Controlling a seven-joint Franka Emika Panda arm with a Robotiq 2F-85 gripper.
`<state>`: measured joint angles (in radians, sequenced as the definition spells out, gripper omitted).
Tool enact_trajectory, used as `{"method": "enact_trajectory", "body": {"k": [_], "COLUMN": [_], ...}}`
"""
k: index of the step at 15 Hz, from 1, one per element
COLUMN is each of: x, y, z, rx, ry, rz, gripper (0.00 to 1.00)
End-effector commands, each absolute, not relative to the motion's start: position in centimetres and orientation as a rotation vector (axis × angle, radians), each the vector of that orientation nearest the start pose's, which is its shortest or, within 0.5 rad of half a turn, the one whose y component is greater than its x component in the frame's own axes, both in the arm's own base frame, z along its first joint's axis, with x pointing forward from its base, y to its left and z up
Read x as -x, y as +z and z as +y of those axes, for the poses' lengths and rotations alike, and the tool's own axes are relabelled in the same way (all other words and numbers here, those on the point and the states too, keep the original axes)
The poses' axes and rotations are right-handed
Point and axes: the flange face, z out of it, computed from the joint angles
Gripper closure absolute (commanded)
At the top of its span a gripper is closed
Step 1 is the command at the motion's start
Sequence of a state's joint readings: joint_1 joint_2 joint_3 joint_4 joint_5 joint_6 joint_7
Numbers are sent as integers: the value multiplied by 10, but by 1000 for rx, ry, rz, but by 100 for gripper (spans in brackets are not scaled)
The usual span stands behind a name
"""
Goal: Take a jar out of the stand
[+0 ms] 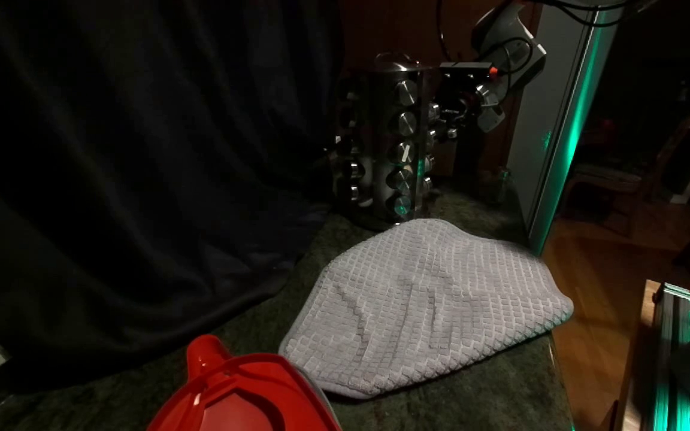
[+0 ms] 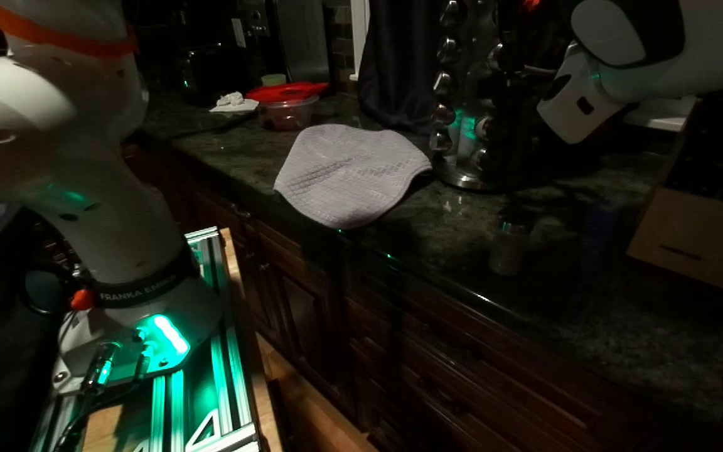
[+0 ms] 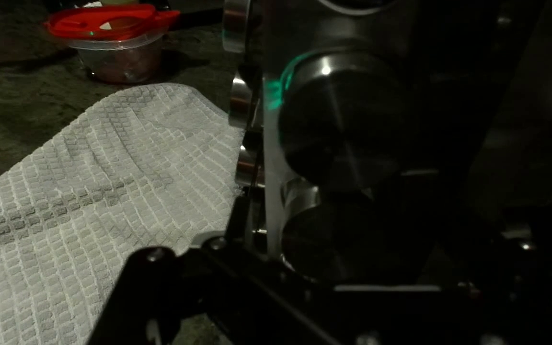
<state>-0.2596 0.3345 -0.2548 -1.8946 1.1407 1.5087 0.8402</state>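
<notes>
Upper centre in an exterior view, the tower rack [image 1: 377,123] is holding its jars [image 1: 406,124] end-out, probably for easy pulling, while low in the wrist view the fingers [image 3: 237,219] are standing wide, gripping nothing visible, presumably to straddle a silver cap [image 3: 331,239].

A dark mottled countertop [image 2: 437,226] is carrying a rumpled grey cloth [image 2: 349,182]. Around the cloth, in an exterior view, the stand [image 2: 465,107] is resting close by at 3 o'clock, a wooden block [image 2: 694,232] is sitting farther out that way, a small capped jar [image 2: 511,248] is standing at 4, crumpled paper [image 2: 233,101] is lying at 10, and a red-lidded tub [image 2: 287,108] is sitting near 11.
</notes>
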Motion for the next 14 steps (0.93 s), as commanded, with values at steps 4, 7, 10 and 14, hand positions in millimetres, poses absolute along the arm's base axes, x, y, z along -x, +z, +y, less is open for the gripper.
{"method": "enact_trajectory", "body": {"k": [4,7,10,14], "x": [-555,-555,-555,-556], "y": [343,343,345,348], "z": [-183,-184,-185,-188], "rx": [1328,1329,1331,1341], "ry": [892,890,886,879], "rz": [1607,1608,1608,1608], "gripper": [55,75,75,75]}}
